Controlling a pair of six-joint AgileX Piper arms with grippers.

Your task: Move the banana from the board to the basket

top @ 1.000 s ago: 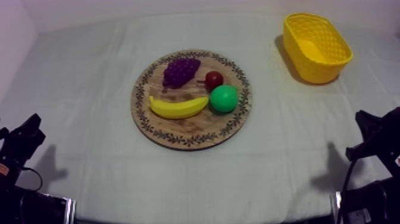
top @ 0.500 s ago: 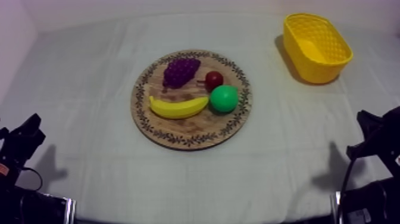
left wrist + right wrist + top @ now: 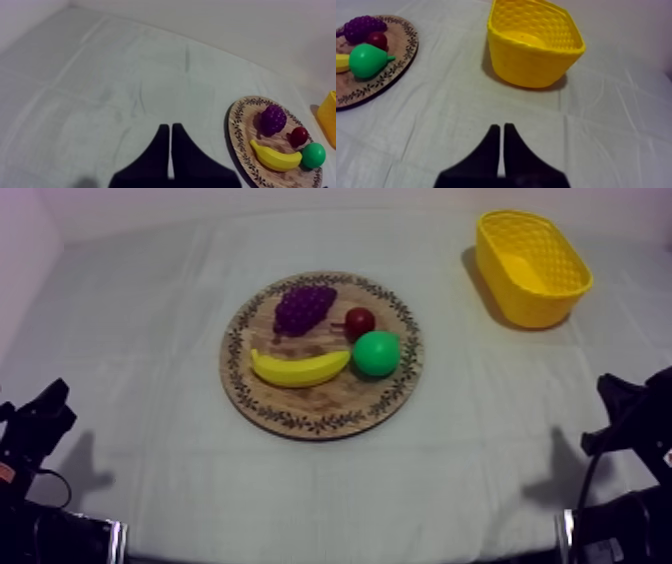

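Cloth-covered surface (image 3: 130, 298): board (image 3: 330, 403) at centre, banana (image 3: 298, 369) lying on its near part, just beside pear (image 3: 376, 353); grapes (image 3: 303, 307), small red fruit (image 3: 359, 321) behind. Basket (image 3: 535, 308) far right, well apart. Left jaws, right jaws together, empty, at near edge.

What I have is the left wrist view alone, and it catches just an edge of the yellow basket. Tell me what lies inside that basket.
Observer: Nothing. The right wrist view looks down into the yellow basket, and its floor is bare.
Operator: Report the state of the right gripper.
Observer: The right gripper is shut on nothing, a narrow wedge over the cloth, short of the basket.
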